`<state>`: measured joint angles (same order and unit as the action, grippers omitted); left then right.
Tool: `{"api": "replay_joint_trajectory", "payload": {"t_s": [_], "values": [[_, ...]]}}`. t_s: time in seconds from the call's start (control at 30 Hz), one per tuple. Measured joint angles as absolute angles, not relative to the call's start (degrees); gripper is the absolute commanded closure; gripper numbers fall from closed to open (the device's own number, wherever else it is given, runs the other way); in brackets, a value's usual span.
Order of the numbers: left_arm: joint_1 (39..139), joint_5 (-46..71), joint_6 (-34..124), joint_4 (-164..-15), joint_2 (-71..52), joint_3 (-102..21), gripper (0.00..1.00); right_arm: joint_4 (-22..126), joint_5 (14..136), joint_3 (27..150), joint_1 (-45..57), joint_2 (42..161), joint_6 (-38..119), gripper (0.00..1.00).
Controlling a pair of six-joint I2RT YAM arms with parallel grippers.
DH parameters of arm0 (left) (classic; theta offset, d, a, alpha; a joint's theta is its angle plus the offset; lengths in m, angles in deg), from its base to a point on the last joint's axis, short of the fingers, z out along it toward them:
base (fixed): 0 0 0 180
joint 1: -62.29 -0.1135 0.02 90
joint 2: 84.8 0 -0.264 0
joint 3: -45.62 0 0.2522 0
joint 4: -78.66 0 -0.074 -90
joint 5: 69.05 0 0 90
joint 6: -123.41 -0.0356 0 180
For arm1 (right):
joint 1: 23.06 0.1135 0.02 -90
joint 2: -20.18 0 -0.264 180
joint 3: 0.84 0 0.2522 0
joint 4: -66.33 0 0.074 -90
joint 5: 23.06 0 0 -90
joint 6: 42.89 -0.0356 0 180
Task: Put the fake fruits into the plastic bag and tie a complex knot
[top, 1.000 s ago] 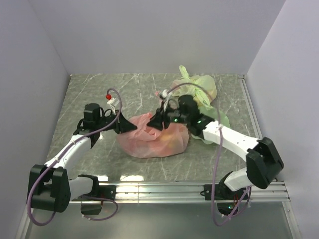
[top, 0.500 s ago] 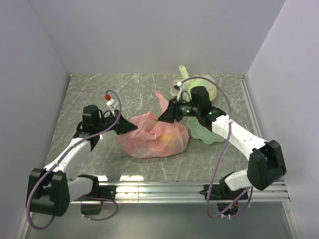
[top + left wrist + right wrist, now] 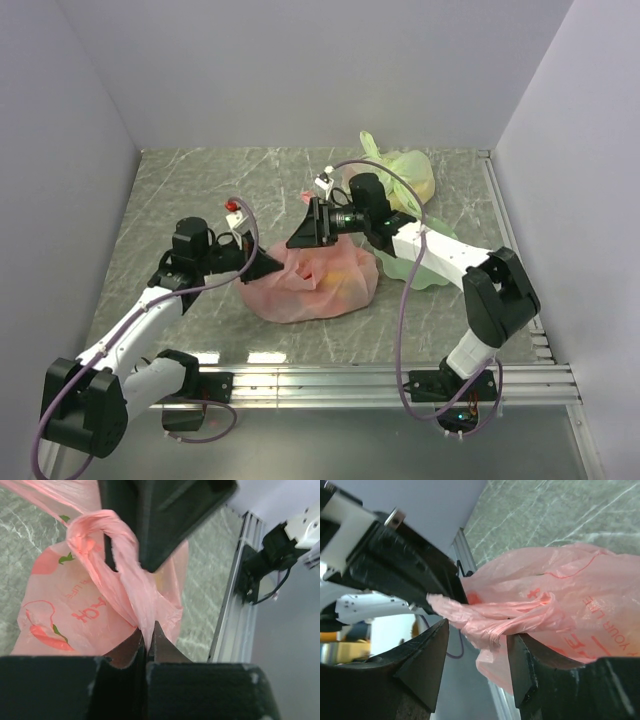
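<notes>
The pink plastic bag [image 3: 318,283] lies bulging in the middle of the table, and a yellow-orange glow of fruit [image 3: 345,272] shows through its skin. My left gripper [image 3: 268,266] is at the bag's left side, shut on a twisted pink handle [image 3: 125,580]. That handle loops round a dark finger [image 3: 155,525] of the right gripper. My right gripper [image 3: 300,236] hovers over the bag's back left. Its jaws stand open in the right wrist view, with a twisted strand of the bag [image 3: 495,617] lying between the fingers [image 3: 427,660]. No single fruit can be told apart.
A pale green knotted bag [image 3: 405,175] sits at the back right. A pale green wavy plate [image 3: 428,268] lies under the right forearm. Grey walls close in the left, back and right sides. A metal rail [image 3: 380,380] runs along the near edge.
The right gripper turned above the bag's back left, and its jaws now stand a little wider apart. The left gripper shifted right, closer to the bag, still gripping the handle.
</notes>
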<state>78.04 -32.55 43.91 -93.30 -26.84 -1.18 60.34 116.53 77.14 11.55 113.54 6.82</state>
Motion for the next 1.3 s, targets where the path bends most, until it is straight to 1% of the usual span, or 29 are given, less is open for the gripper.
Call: {"api": "replay_joint_trajectory", "payload": {"t_s": [0.03,0.07,0.1,0.13,0.2,0.23,0.3,0.33,0.37,0.4,0.47,0.5,0.53,0.7,0.8,0.83,0.9,0.93,1.0,1.03,1.1,1.13,1.17,1.2,1.27,1.3], "values": [[78.35,-32.46,42.69,-92.58,-26.91,-1.18,0.94,60.82,116.61,77.16,11.70,114.00,5.95,0.56],[78.56,-32.30,41.53,-92.07,-26.91,-1.18,0.93,61.36,116.61,77.23,11.76,114.37,5.07,0.68],[78.81,-32.13,40.39,-91.40,-26.91,-1.18,0.92,62.13,116.66,77.43,11.87,114.70,4.20,0.87],[78.98,-32.04,39.08,-90.61,-26.91,-1.18,0.91,62.83,116.66,77.54,11.96,114.83,3.87,0.93],[79.31,-31.58,35.95,-89.15,-26.91,-1.26,0.80,64.27,116.64,77.65,12.31,114.94,2.91,1.00],[79.48,-31.50,33.99,-88.10,-26.91,-1.28,0.77,65.03,116.57,77.62,12.51,114.94,2.91,1.00],[79.64,-31.34,31.02,-85.30,-26.82,-1.68,0.64,66.74,116.55,77.60,12.81,114.92,3.26,1.00],[79.66,-31.21,29.99,-84.03,-26.80,-1.98,0.56,67.50,116.59,77.56,12.90,114.88,3.41,1.00],[79.66,-31.10,29.05,-82.68,-26.80,-2.44,0.45,69.14,116.64,77.03,13.05,114.68,3.78,1.00],[79.64,-30.99,28.39,-81.67,-26.80,-2.90,0.40,70.48,116.61,76.29,13.19,114.20,4.59,1.00],[79.64,-30.95,28.87,-80.36,-26.82,-3.80,0.23,72.23,116.64,74.43,13.56,112.60,6.62,1.00],[79.64,-30.88,29.55,-79.97,-26.82,-4.30,0.21,72.55,116.68,73.69,13.73,111.60,8.24,1.00],[79.64,-30.69,30.73,-79.94,-26.82,-4.83,0.15,72.79,116.79,73.14,14.02,110.57,9.99,1.00],[79.64,-30.42,36.28,-80.88,-26.41,-6.44,0.12,73.17,117.62,72.31,16.44,106.48,19.26,1.00],[79.64,-30.71,39.12,-83.00,-24.53,-6.62,0.14,73.12,117.79,72.31,17.32,106.00,23.54,1.00],[79.64,-30.80,40.04,-83.59,-23.72,-6.62,0.23,72.97,117.60,72.31,17.36,106.00,24.98,1.00],[79.64,-31.28,41.86,-84.91,-21.42,-6.62,0.34,72.40,117.14,72.31,17.34,106.00,27.63,1.00],[79.64,-31.69,42.29,-85.28,-20.55,-6.62,0.49,72.20,116.61,72.31,17.34,106.00,28.81,1.00],[79.64,-32.15,43.30,-85.58,-19.24,-6.55,0.62,71.46,115.26,72.31,17.34,106.00,30.82,1.00],[79.64,-32.20,43.69,-85.91,-19.00,-6.36,0.72,70.89,114.27,72.31,17.34,106.00,31.89,1.00],[79.64,-32.22,44.30,-86.85,-19.41,-5.28,0.82,69.95,112.37,72.31,17.34,106.00,33.53,1.00],[79.64,-32.22,44.63,-87.42,-19.76,-4.61,0.94,69.32,111.50,72.31,17.34,106.00,34.34,1.00],[79.64,-32.20,45.09,-87.94,-20.33,-3.75,0.97,68.60,110.60,72.33,17.34,106.00,34.97,1.00],[79.64,-32.17,45.27,-88.67,-20.99,-2.86,0.99,67.61,109.66,72.31,17.34,106.00,35.54,0.88],[79.64,-32.20,45.40,-89.95,-22.39,-1.24,1.00,66.04,108.57,72.33,17.40,106.00,36.26,0.77],[79.64,-32.17,45.42,-90.17,-22.91,-0.65,0.99,64.77,107.61,72.49,17.40,105.94,36.46,0.67]]}}
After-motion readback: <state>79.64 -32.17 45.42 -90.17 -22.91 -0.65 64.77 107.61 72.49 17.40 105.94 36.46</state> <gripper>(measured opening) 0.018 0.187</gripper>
